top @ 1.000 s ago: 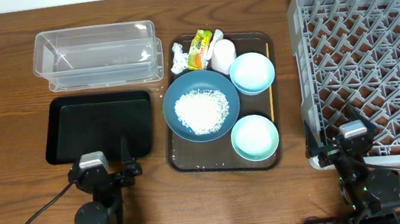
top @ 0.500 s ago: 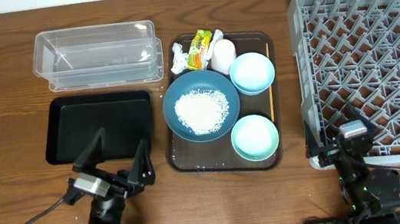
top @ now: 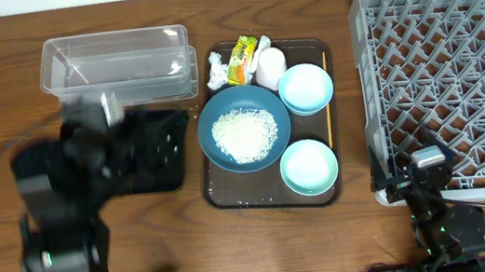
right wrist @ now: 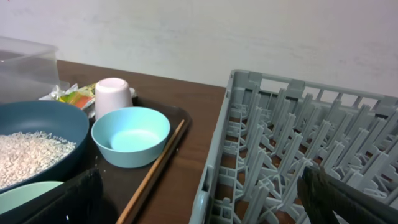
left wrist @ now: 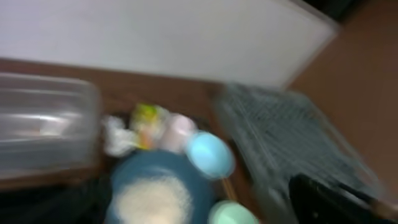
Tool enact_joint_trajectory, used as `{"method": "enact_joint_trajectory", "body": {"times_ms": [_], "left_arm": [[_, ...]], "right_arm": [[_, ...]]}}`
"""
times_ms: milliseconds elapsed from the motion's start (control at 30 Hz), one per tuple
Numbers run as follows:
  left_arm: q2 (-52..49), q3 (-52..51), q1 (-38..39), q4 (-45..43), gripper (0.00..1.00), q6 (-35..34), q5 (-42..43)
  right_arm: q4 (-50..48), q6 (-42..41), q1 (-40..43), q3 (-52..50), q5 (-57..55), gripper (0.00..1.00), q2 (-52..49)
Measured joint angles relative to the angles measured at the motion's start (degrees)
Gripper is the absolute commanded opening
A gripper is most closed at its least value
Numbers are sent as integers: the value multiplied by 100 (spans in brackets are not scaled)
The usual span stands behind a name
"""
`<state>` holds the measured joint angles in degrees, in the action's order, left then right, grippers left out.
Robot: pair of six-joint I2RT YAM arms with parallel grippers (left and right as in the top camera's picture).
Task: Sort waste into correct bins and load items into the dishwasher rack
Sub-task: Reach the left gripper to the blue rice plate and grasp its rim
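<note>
Nothing is sorted yet, so I judge this the opening reach. My left gripper (top: 135, 141) is a blur above the black tray (top: 172, 169), and I cannot tell its spread. My right gripper (top: 427, 166) sits parted and empty beside the dishwasher rack (top: 449, 62). The brown tray (top: 232, 198) holds one large blue bowl (top: 208, 122) of rice (top: 244, 134), two small pale bowls (top: 306, 87) (top: 308, 166), one white cup (top: 270, 67), one wooden stick (top: 326, 97), one wrapper (top: 243, 58) and one tissue (top: 216, 72). Next comes a steady grasp on some waste.

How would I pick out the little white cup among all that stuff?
Find the brown tray just left of the big grey rack. At its far edge, the white cup sits between the yellow-green wrapper and a pale blue bowl. Unlike the crumpled white tissue nearby, it is smooth and round.
</note>
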<state>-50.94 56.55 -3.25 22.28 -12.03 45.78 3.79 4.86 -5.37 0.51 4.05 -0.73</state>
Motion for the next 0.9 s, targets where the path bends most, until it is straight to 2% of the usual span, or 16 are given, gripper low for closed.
{"method": "enact_joint_trajectory", "body": {"times_ms": [100,233,333,467,533,600,633,700,900], "left_arm": [[-776,341,79,-468,93,-76,914],[-1421,374,479,-501,93,-319,997],[-1860,540,1104,262,93,-459,229],[-2662,1460,2151,1742,93,-431,-1504],[-3058,2026,2583,2153,93,-420,-2317],[-3403,2455,2959,2190,93,-402,-3018],[-3517,2551,3097,2098,98,-404,-3241],[-3733,2645,3357,1912,98,-422,-3585],[-4280,2647,3871,1753,98,-761,-3963]], "right_arm": [[2,2,0,0,0,99,0],[0,0,0,0,0,99,0],[2,2,0,0,0,99,0],[2,0,0,0,0,99,0],[2,0,0,0,0,99,0],[2,2,0,0,0,99,0],[0,0,0,0,0,99,0],[2,2,0,0,2,99,0],[2,2,0,0,0,99,0]]}}
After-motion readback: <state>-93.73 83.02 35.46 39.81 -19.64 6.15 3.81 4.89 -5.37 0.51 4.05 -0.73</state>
